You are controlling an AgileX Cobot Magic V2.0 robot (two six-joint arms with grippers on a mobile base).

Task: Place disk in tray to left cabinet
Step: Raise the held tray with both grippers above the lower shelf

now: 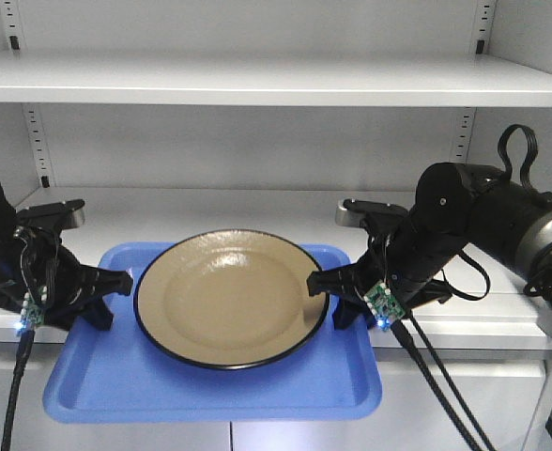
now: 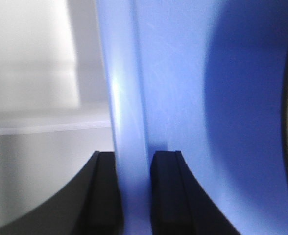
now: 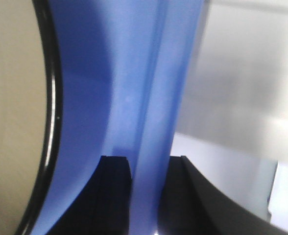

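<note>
the tray [image 1: 210, 390] projects its near edge past the front of the left cabinet [image 1: 257, 80] shelf, with the disk [image 1: 231, 298] lying flat at its centre. the left gripper [image 1: 107, 293] is clamped on the tray's left rim and the right gripper [image 1: 337, 293] on its right rim, each rim pinched between the closed fingers [image 2: 166, 191]. behind them the shelf runs to the far perforated strips [image 1: 38, 141].
</note>
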